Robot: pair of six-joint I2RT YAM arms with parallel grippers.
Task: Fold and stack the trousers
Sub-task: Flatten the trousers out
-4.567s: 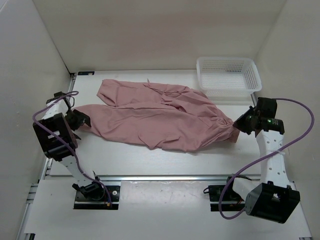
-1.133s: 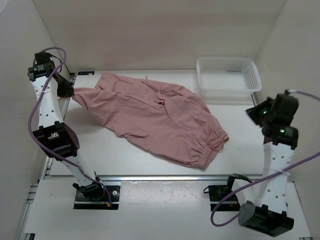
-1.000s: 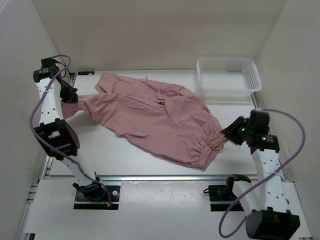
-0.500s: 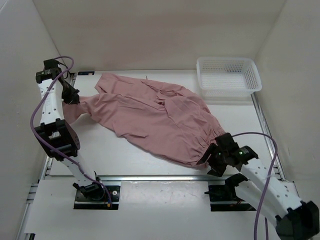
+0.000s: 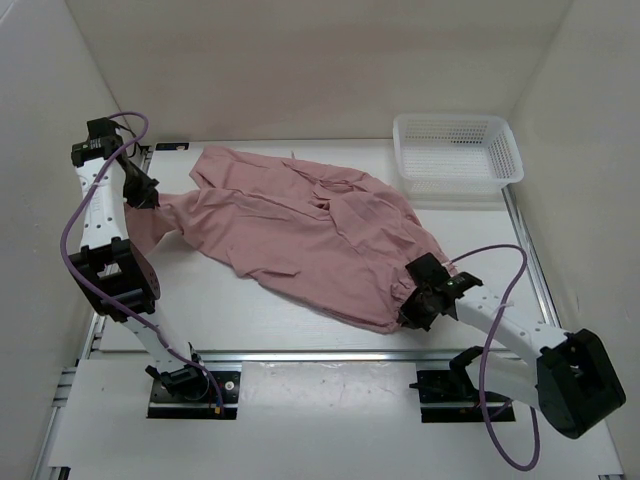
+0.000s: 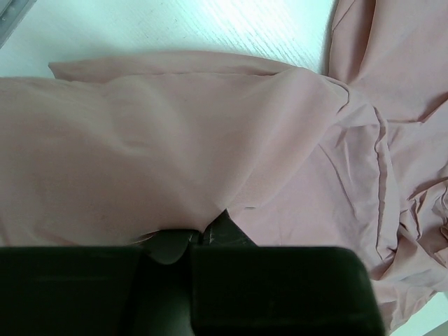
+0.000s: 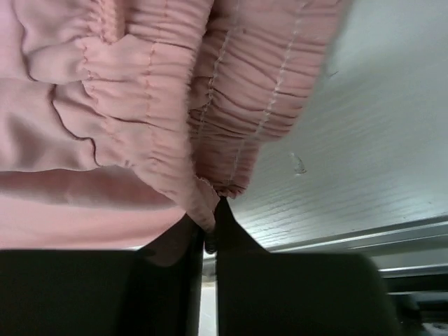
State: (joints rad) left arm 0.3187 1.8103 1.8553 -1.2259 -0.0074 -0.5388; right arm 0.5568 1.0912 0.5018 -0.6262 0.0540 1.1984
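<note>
Bench (image 5: 250,310) is the big white surface and looks the same as before. The trousers (image 5: 300,225) are spread diagonally over it, legs running to the far left, gathered waist at the near right by the front rail. In the oldest frame they lay stretched roughly left-to-right. Now they're swung round, w/ one leg end hauled toward the far-left corner and the waist nearer me. Over the last sec the outline hardly changed; only the waist's near corner looks more bunched. The white mesh basket (image 5: 460,183) sits at far right, apart from the cloth, and hasn't moved.

Left claw (image 5: 148,196) is raised at far left, same spot as half a sec back. It's clamped tight on the end of one leg, and the wrist cam shows pink fabric fanning out from its closed tips.

Right claw (image 5: 412,305) is the big change. Approx a sec ago it was up off to the right, clear of the cloth. Half a sec back it was low, just beside the waist. Now it's at the waist's near corner, arm laid low over the bench. On the wrist cam its fingers are pinched together on the edge of the gathered waistband, w/ bare bench just behind.
</note>
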